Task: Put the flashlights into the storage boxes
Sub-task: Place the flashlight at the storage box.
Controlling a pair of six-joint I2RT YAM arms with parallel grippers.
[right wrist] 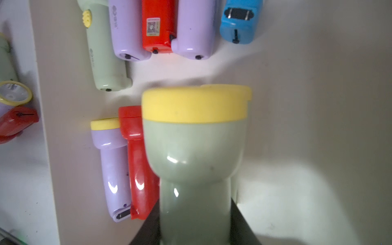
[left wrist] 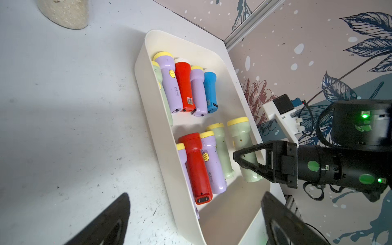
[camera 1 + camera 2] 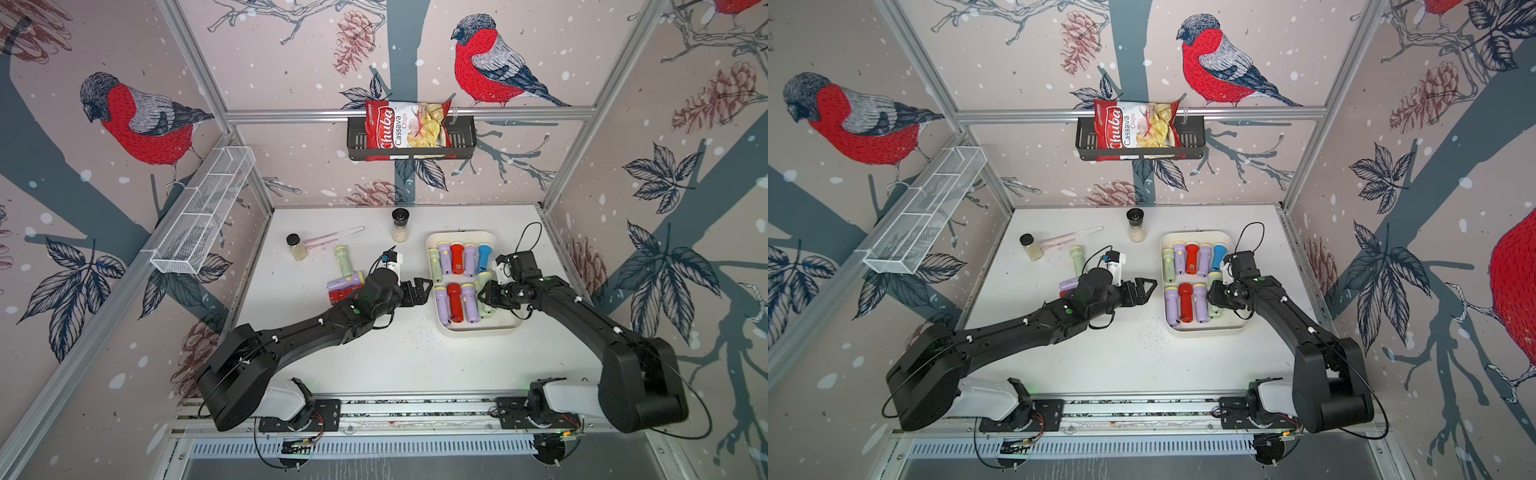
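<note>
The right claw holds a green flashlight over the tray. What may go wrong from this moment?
1. The pale green flashlight in the right claw hangs close to another green one; released crooked, it may land on it.
2. The open left claw sits close to the tray rim and may shove it.
3. The lilac flashlight and red flashlight on the table touch, so one grasp may drag both.

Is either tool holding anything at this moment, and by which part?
The right tool grips a pale green flashlight by its narrow handle, below the yellow-rimmed head, over the cream tray. The left tool is open and empty.
</note>
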